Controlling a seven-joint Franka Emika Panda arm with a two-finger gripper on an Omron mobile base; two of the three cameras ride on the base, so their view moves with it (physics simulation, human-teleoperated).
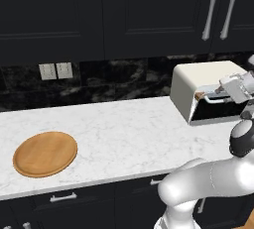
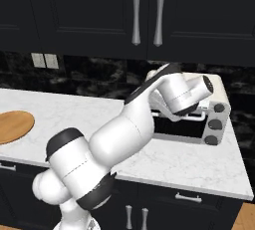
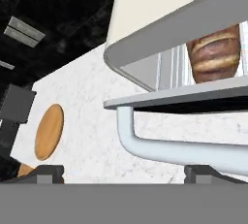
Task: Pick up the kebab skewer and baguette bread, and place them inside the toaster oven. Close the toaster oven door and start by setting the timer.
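Now the golden-brown crusty baguette bread (image 3: 214, 53) is sitting on the wire rack inside the cream-white boxy toaster oven (image 1: 198, 78), w/ the dark glass door (image 3: 193, 97) hanging partly open. Two-finger gripper (image 3: 125, 172) is hovering w/ jaws wide apart, nothing held, just above the silver bar handle (image 3: 184, 149). Risk, prob.: fingers sliding off that round bar, leaving the door ajar; skewer not visible.

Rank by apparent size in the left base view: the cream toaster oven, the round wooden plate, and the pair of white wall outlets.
1. Cream toaster oven, largest.
2. Round wooden plate, smaller, though it sits nearer the camera.
3. Pair of white wall outlets, smallest and farthest back.
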